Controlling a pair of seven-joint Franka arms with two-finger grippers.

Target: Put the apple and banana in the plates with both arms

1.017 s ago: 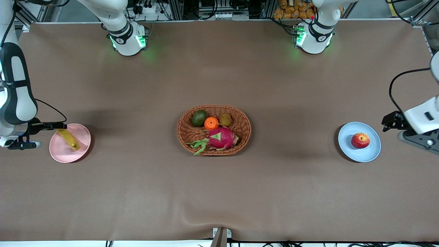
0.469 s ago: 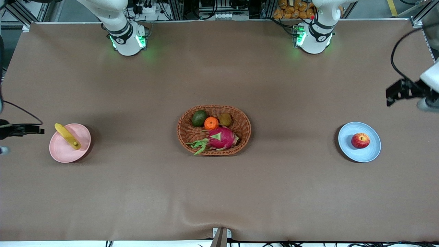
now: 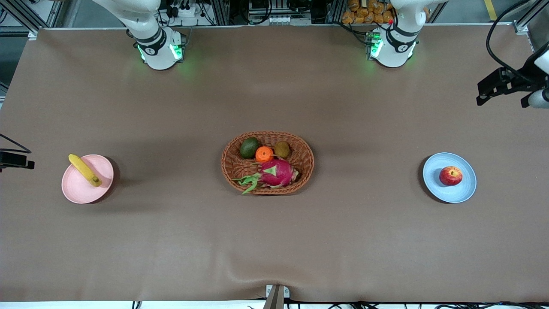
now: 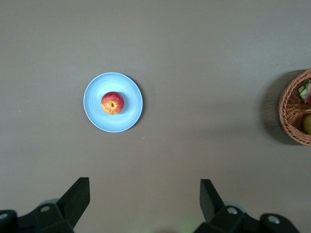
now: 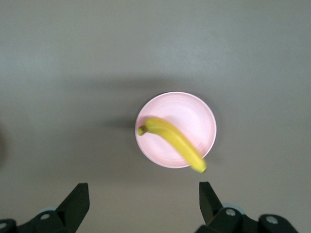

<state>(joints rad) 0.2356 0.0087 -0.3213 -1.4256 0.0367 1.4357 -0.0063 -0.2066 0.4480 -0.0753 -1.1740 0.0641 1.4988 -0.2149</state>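
Fruit on both plates, grippers up and empty

Both arms are mostly cut off at the table's ends: the left gripper (image 3: 499, 88) hangs over the left arm's end, the right gripper (image 3: 17, 159) at the other edge, fingers of both spread wide, nothing held. The apple (image 3: 450, 176) sits in the blue plate (image 3: 467, 191); the banana (image 3: 85, 170) lies across the pink plate (image 3: 77, 191), one tip overhanging the rim. Mid-table, a basket (image 3: 231, 165) holds other fruit on the brown table (image 3: 274, 240).

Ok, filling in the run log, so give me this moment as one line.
apple: on blue plate | banana: on pink plate | left gripper: open, empty | right gripper: open, empty
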